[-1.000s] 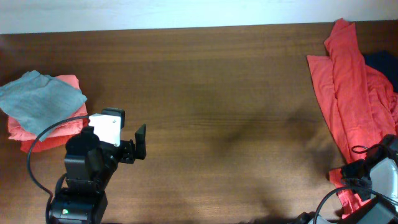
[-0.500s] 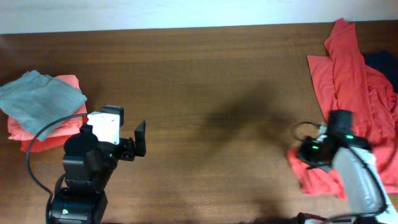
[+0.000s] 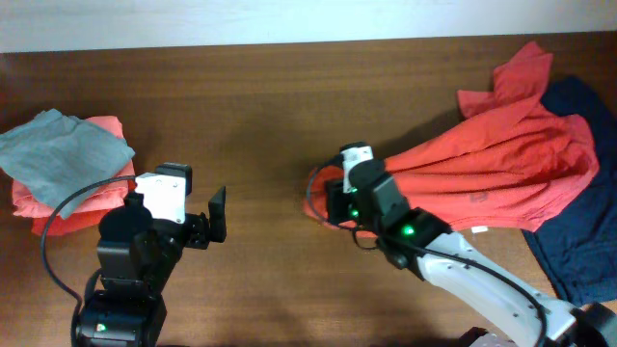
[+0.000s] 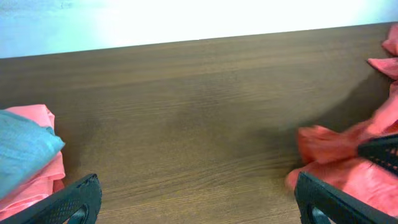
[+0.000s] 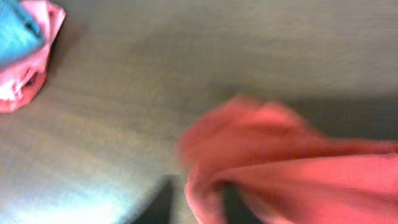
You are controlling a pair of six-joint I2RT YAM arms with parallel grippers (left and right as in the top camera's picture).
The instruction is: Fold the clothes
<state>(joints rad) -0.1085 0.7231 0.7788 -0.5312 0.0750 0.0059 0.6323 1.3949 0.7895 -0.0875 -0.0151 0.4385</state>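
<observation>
The large red-orange cotton T-shirt [image 3: 501,159] lies stretched and rumpled across the right half of the brown wooden table [image 3: 270,106]. One bunched edge reaches the table's middle, and its far part drapes over a dark navy garment [image 3: 578,251] at the table's right edge. No fold shows, so folding seems not yet begun: flattening and every fold are left. The right gripper [image 3: 328,198] sits at that bunched edge, but the blurred wrist view cannot tell clamped from released. The left gripper [image 4: 196,193] hangs over the table's left half, jaws wide apart and empty. At the table's left edge a grey folded top [image 3: 58,154] rests on a coral-pink folded garment [image 3: 96,198].
</observation>
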